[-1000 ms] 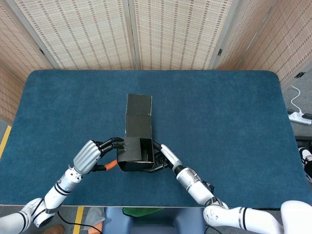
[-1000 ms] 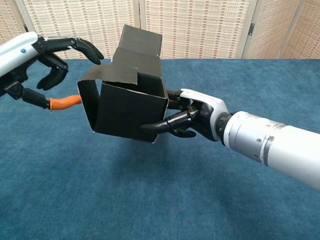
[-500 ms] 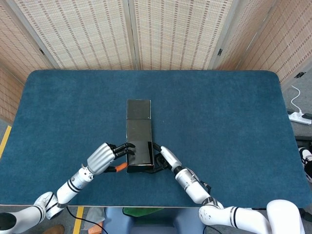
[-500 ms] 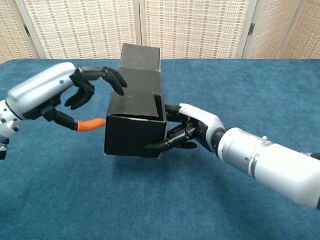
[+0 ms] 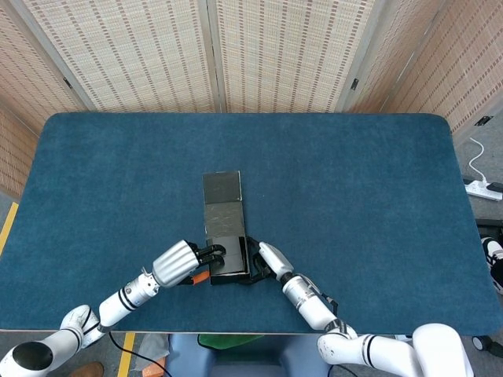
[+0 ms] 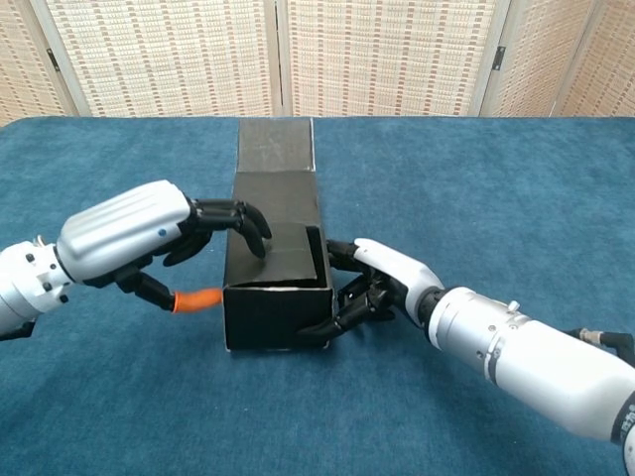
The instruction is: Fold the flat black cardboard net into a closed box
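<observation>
Box between both hands.

Black cardboard box now down on the blue table; a second ago it hung tilted in the air with its near end gaping and a side panel flared out. That panel has folded in, walls squared up. Left hand has come down with the box, dark fingers now pressing on the box top. Right hand has lowered with the box, against its right wall.
</observation>
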Robot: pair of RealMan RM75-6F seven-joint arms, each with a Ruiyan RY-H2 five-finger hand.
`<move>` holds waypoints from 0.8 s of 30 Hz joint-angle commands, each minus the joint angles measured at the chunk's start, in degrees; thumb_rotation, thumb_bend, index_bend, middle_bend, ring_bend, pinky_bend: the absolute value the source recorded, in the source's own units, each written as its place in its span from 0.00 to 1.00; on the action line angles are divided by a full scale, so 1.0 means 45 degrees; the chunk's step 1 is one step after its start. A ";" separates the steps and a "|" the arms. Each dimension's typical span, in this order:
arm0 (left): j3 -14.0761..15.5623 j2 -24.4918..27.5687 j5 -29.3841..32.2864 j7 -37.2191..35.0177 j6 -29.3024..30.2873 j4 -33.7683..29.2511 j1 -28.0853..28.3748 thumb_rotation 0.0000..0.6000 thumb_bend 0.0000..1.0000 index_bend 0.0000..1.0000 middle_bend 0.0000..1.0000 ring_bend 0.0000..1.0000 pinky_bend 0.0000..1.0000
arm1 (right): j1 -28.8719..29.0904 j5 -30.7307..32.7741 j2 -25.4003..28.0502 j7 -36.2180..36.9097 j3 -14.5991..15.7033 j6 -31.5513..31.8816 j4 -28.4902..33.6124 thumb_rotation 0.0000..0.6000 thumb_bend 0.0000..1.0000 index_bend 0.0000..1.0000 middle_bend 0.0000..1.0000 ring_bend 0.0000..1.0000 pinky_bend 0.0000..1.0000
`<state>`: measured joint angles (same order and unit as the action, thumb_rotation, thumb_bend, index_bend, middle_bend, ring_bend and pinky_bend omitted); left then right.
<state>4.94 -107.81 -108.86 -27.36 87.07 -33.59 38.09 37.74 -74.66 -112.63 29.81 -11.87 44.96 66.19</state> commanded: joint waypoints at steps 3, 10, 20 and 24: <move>0.0335 -0.0277 0.0071 -0.0323 0.0326 0.0752 -0.0177 1.00 0.31 0.41 0.38 0.83 0.84 | 0.0047 -0.0374 -0.0150 0.0504 0.0154 0.0144 -0.0374 1.00 0.29 0.56 0.59 0.79 1.00; 0.0675 -0.0350 0.0116 -0.0345 0.0322 0.1241 -0.0234 1.00 0.31 0.40 0.38 0.83 0.84 | 0.0094 -0.0565 -0.0162 0.0505 0.0299 0.0217 -0.0512 1.00 0.29 0.56 0.59 0.78 1.00; 0.1138 -0.0149 0.0057 -0.0018 0.0230 0.1293 -0.0208 1.00 0.31 0.42 0.40 0.82 0.83 | 0.0042 -0.0913 -0.0165 0.0364 0.0563 0.0593 -0.0656 1.00 0.29 0.56 0.59 0.78 1.00; 0.1339 0.0064 -0.0021 0.0587 -0.0189 0.0979 -0.0035 1.00 0.31 0.44 0.40 0.82 0.83 | -0.0005 -0.1045 -0.0134 0.0394 0.0652 0.0773 -0.0641 1.00 0.29 0.56 0.59 0.78 1.00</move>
<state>10.54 -107.95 -108.77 -25.67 86.98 -28.58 37.58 37.76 -79.32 -113.25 31.55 -8.98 48.39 63.30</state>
